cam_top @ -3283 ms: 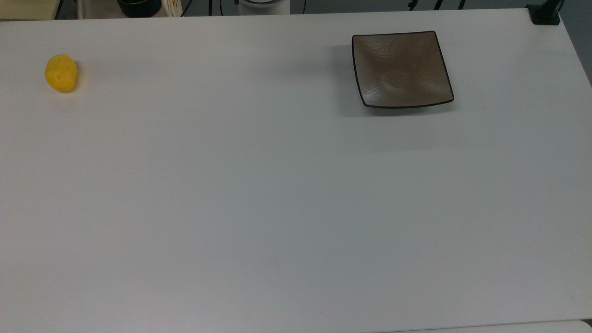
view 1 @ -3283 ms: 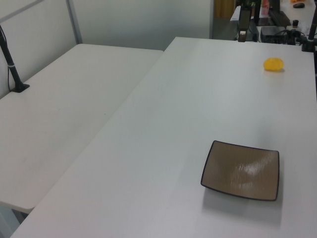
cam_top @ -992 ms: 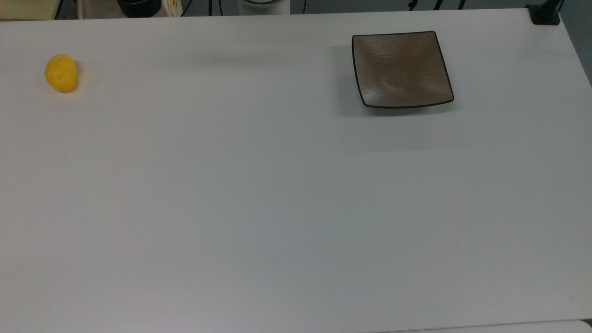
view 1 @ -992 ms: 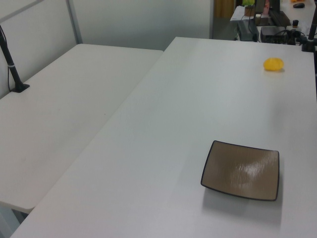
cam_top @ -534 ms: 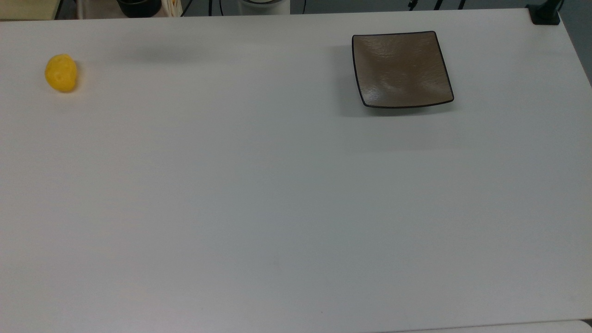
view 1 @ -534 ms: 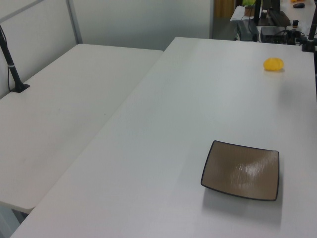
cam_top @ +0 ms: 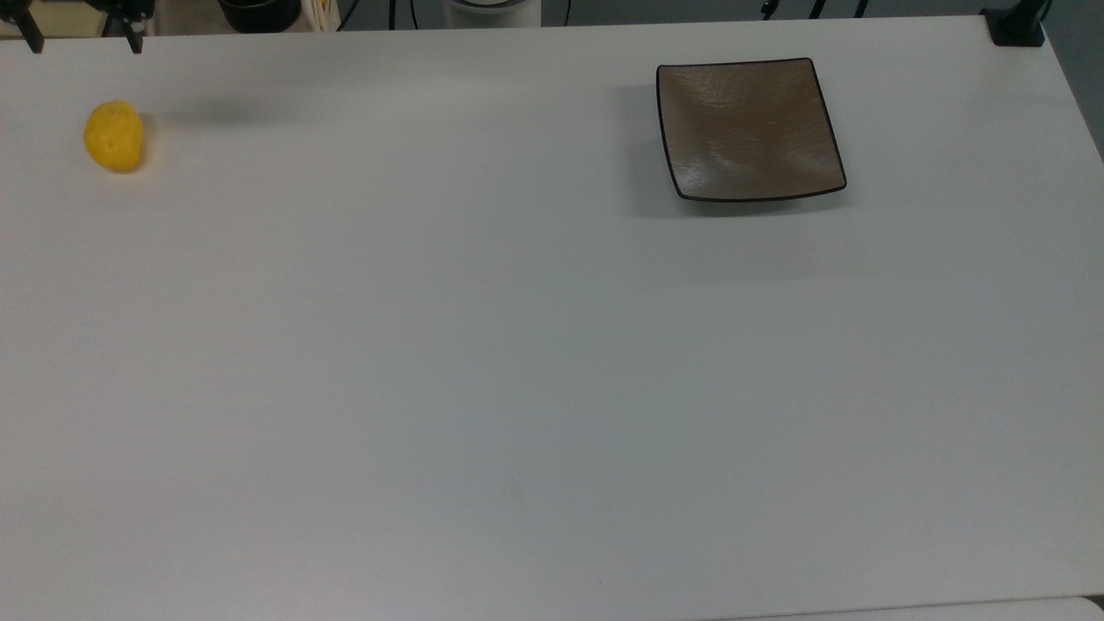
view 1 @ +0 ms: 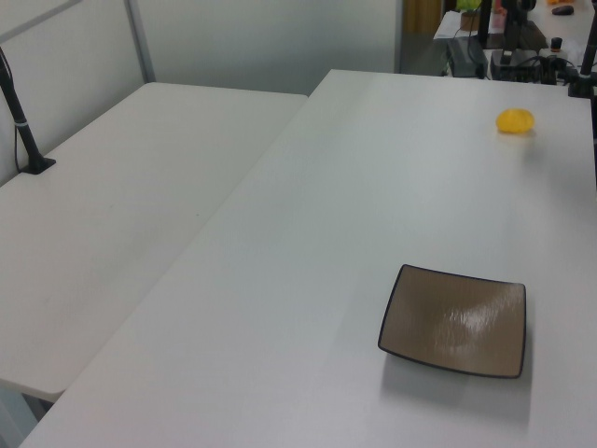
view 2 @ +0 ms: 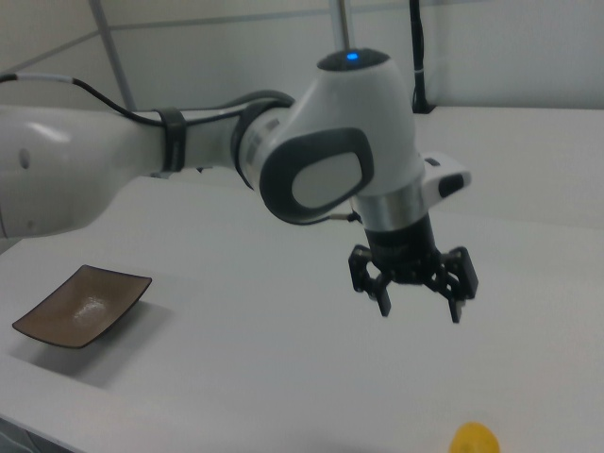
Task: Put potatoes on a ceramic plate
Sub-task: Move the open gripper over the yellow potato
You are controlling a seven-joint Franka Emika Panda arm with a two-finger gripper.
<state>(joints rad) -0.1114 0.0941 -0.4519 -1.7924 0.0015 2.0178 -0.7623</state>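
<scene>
Potato lies on the white table, below and toward the right view's right of the spread, empty gripper, its long axis running up-down in the top view, well apart from the ceramic plate.

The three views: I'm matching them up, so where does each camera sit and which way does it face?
Top view: overhead, looking down on the table; the tool shows at the top edge.
Left view: raised, off the plate end, looking along the table toward the potato.
Right view: raised, near the potato end, facing the arm and open tool.
All share potato and plate.
</scene>
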